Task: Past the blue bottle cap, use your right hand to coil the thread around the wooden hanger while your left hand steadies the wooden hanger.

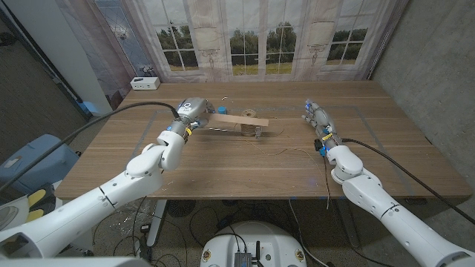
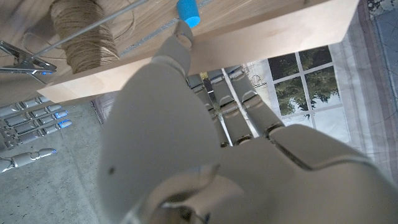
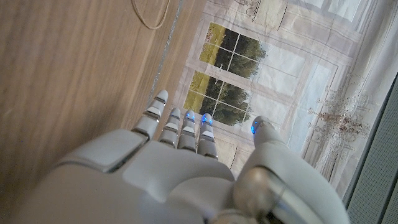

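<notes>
Wooden hanger (image 1: 239,122) is held above the counter (image 1: 223,170), gripped at one end by the left hand (image 1: 194,110), a blue bottle cap (image 2: 188,12) beside its fingers. Right hand (image 1: 318,116) waits apart, fingers spread, empty. Coiling seems unstarted; next, it should reach loose thread (image 1: 297,152).

Loose thread lies between the right robot hand (image 1: 318,119) and wooden hanger (image 1: 237,122).

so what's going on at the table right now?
The left hand grips the wooden hanger at one end, steadying it above the table. A coil of thread sits on the table near the hanger. The right hand is off to the side, open and holding nothing, with loose thread lying on the table between it and the hanger.
</notes>
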`<state>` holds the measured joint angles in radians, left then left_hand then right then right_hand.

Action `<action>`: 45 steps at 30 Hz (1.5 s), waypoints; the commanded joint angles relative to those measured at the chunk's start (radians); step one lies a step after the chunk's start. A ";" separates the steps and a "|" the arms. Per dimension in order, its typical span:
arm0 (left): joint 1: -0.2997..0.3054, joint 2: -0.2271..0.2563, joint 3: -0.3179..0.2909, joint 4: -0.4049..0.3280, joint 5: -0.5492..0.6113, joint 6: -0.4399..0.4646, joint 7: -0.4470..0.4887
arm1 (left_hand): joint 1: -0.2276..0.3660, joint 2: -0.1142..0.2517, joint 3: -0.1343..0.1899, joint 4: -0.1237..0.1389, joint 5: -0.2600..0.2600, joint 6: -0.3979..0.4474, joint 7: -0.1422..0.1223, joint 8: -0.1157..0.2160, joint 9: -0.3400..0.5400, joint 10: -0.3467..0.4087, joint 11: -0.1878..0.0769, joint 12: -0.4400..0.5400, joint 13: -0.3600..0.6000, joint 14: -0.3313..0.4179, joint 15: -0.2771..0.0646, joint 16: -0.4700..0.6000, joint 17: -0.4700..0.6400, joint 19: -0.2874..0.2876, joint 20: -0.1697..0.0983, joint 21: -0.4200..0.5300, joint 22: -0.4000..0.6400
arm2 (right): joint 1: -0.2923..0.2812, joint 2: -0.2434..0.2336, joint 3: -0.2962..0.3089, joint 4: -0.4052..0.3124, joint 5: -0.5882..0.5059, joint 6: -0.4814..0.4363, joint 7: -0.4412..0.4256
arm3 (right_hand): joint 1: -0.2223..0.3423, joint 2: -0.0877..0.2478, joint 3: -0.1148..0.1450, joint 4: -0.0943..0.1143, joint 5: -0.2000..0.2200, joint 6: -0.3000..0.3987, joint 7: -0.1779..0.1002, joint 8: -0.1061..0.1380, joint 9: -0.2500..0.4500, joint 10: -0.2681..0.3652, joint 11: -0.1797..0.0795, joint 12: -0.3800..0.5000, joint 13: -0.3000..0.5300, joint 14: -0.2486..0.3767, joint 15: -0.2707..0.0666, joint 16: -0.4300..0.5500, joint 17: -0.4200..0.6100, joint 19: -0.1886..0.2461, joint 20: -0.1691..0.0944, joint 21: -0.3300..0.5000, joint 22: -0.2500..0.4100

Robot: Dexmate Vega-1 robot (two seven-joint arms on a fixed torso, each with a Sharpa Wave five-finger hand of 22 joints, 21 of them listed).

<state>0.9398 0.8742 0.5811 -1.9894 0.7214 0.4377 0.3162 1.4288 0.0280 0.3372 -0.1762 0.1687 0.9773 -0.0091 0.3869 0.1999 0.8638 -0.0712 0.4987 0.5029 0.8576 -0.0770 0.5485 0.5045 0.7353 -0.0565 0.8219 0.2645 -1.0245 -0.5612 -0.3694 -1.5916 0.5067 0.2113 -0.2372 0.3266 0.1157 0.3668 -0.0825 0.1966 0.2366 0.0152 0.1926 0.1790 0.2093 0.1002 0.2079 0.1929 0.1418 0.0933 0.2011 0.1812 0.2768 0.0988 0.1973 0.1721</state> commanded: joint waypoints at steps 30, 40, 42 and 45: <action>0.201 -0.065 -0.157 -0.087 0.135 0.158 0.381 | 0.104 0.106 0.013 0.016 0.005 0.101 0.048 -0.001 0.017 0.007 0.004 -0.012 0.025 0.044 -0.112 -0.018 0.024 -0.010 -0.114 0.060 -0.016 | 0.132 -0.168 -0.125 -0.267 -0.209 -0.447 0.010 | 0.070 0.009 0.029 -0.053 -0.008 0.030 -0.006 0.007 0.004 0.024 -0.020 0.000 0.001 0.028 -0.008 0.006 0.003 0.003 0.011 0.004 0.004; 0.238 -0.103 -0.186 -0.081 0.147 0.152 0.518 | 0.104 0.104 0.015 0.015 0.006 0.102 0.048 -0.003 0.019 0.012 0.004 -0.015 0.029 0.047 -0.113 -0.022 0.030 -0.015 -0.116 0.074 -0.024 | 0.188 -0.172 -0.173 -0.279 -0.252 -0.533 0.039 | 0.087 0.011 0.036 -0.064 -0.010 0.024 -0.010 0.003 0.004 0.017 -0.031 -0.004 0.001 0.021 -0.011 0.002 0.003 -0.002 0.004 0.001 0.004; 0.247 -0.111 -0.196 -0.078 0.140 0.140 0.550 | 0.104 0.104 0.016 0.015 0.007 0.101 0.048 -0.004 0.019 0.012 0.004 -0.016 0.030 0.047 -0.113 -0.023 0.031 -0.017 -0.116 0.077 -0.026 | 0.203 -0.172 -0.186 -0.282 -0.264 -0.550 0.047 | 0.092 0.011 0.038 -0.068 -0.010 0.021 -0.011 0.001 0.004 0.015 -0.034 -0.006 0.001 0.018 -0.012 0.000 0.003 -0.002 0.005 0.001 0.004; 0.259 -0.121 -0.207 -0.073 0.132 0.123 0.592 | 0.103 0.103 0.017 0.016 0.007 0.103 0.046 -0.004 0.019 0.012 0.003 -0.017 0.032 0.049 -0.115 -0.024 0.032 -0.017 -0.116 0.082 -0.028 | 0.226 -0.173 -0.208 -0.290 -0.286 -0.580 0.060 | 0.101 0.010 0.040 -0.073 -0.011 0.015 -0.015 -0.001 0.004 0.009 -0.041 -0.009 0.001 0.013 -0.013 -0.002 0.003 -0.006 0.003 0.000 0.004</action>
<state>1.1593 0.7909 0.4088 -2.0755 0.8576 0.5949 0.7503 1.4321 0.0246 0.3359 -0.1749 0.1708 0.9937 -0.0143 0.3749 0.2000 0.8674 -0.0677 0.4824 0.5310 0.8792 -0.0993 0.5253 0.5314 0.7226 -0.0688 0.8956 0.2355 -0.8627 -0.7295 -0.5189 -1.8597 0.2737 -0.2797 -0.2097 0.4099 0.1228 0.4059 -0.1477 0.1885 0.2570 0.0051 0.1950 0.1790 0.2178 0.0730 0.2033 0.1934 0.1586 0.0854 0.2028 0.1815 0.2784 0.1001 0.1973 0.1730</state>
